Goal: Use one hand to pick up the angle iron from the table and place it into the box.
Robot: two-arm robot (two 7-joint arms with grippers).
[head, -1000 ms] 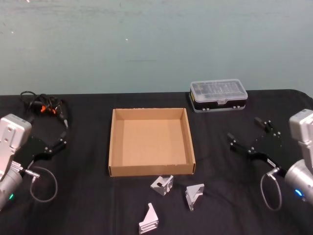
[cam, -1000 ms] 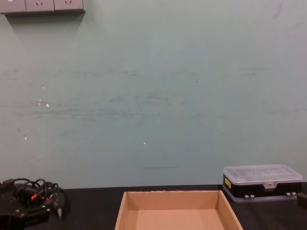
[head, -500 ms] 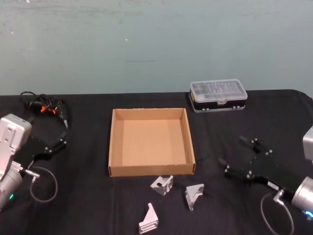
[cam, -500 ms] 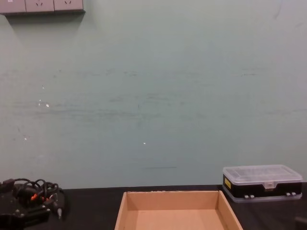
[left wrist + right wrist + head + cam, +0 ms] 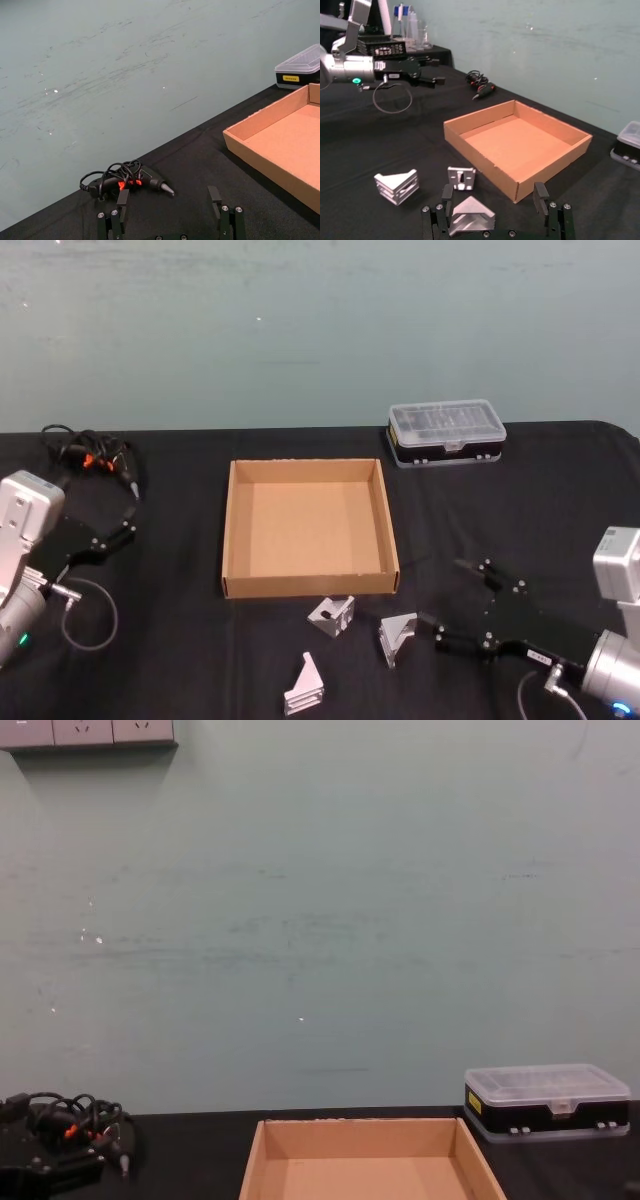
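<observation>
I log right gripper (image 5: 443, 596), jaws apart, beside angle iron (image 5: 397, 638); second angle iron (image 5: 332, 617), third angle iron (image 5: 305, 687) close; box (image 5: 310, 587) behind; organiser case (image 5: 446, 433) well apart; left gripper (image 5: 122, 525) parked, jaws apart.

Soft, even light falls from above. The black counter (image 5: 180, 640) reads dark and matte; the walls of the box (image 5: 310, 587) throw faint shadows inward.

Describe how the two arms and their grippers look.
They match. Each has a boxy silver-grey forearm and a black gripper with two slim fingers dotted with silver screws. A thin grey cable loops at each wrist. The left gripper has a small white label and a green light behind it. The right gripper has a blue light.
</observation>
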